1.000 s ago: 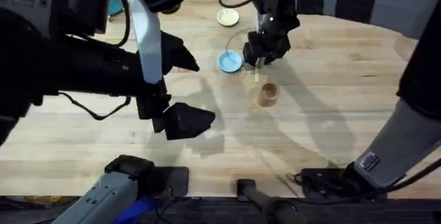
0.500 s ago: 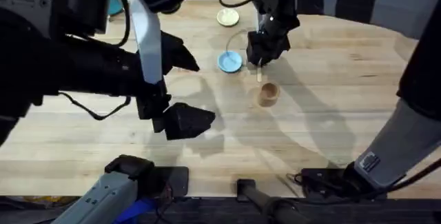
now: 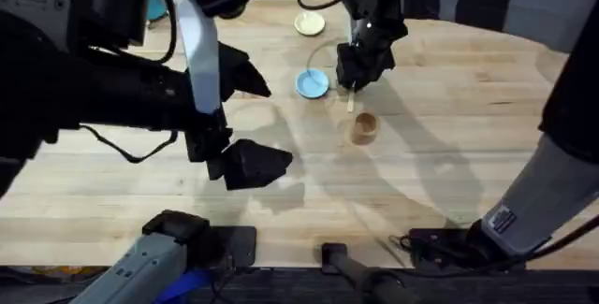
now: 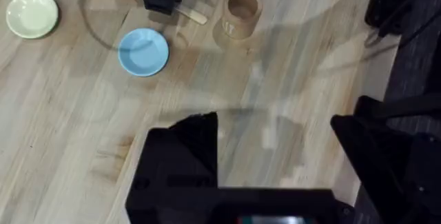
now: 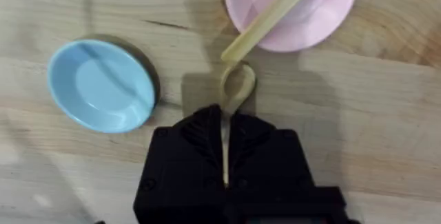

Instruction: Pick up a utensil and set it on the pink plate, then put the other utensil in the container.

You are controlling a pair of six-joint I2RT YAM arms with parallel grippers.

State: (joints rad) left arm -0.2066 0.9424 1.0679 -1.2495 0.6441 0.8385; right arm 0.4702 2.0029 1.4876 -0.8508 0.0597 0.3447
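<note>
Two utensils are seen: the fork [image 5: 275, 14] lies across the pink plate [image 5: 324, 17], while the spoon [image 5: 231, 107] is clenched in the right gripper [image 5: 225, 148] jaws beside the blue plate [image 5: 101, 86]. The left gripper [image 4: 275, 148] jaws are spread, well apart from the container [image 4: 241, 10] on the counter [image 4: 69, 114].

A pale wooden table [image 3: 449, 164] with visible grain spans the scene.

Over the last second the right gripper [image 3: 351, 83], its fingers [image 5: 207, 138] pinched on the wooden spoon [image 5: 233, 103], has stayed in place. The spoon's free end is still at the same height, just beside the blue plate [image 3: 313, 83].
</note>
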